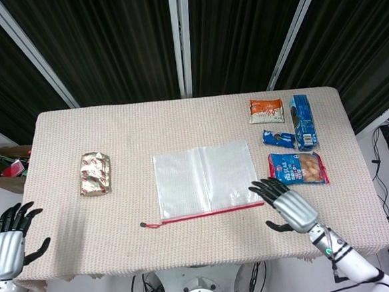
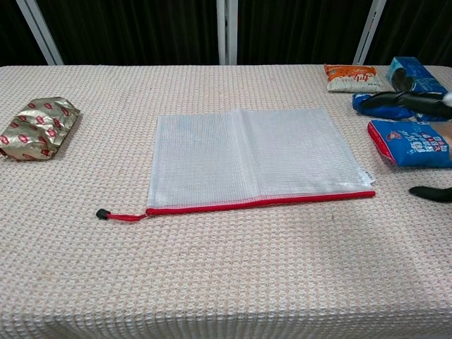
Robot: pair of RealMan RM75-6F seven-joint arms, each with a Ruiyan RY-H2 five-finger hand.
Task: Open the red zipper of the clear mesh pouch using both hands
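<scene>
The clear mesh pouch (image 1: pixel 205 180) (image 2: pixel 251 158) lies flat at the table's middle. Its red zipper (image 1: pixel 212 211) (image 2: pixel 261 203) runs along the near edge, shut, with the black pull tab (image 1: pixel 143 224) (image 2: pixel 103 213) on a red cord at the left end. My right hand (image 1: pixel 285 206) hovers open just right of the zipper's right end, fingers spread toward the pouch and not touching it; in the chest view only its dark fingertips (image 2: pixel 431 193) show at the right edge. My left hand (image 1: pixel 7 240) is open off the table's left near corner, far from the pouch.
A crumpled gold foil packet (image 1: pixel 95 173) (image 2: pixel 39 128) lies at the left. At the right sit an orange snack bag (image 1: pixel 266 109), a blue box (image 1: pixel 303 122), a small blue packet (image 1: pixel 278 139) and a blue cookie bag (image 1: pixel 297 169). A cardboard box (image 1: pixel 5 162) stands beyond the left edge.
</scene>
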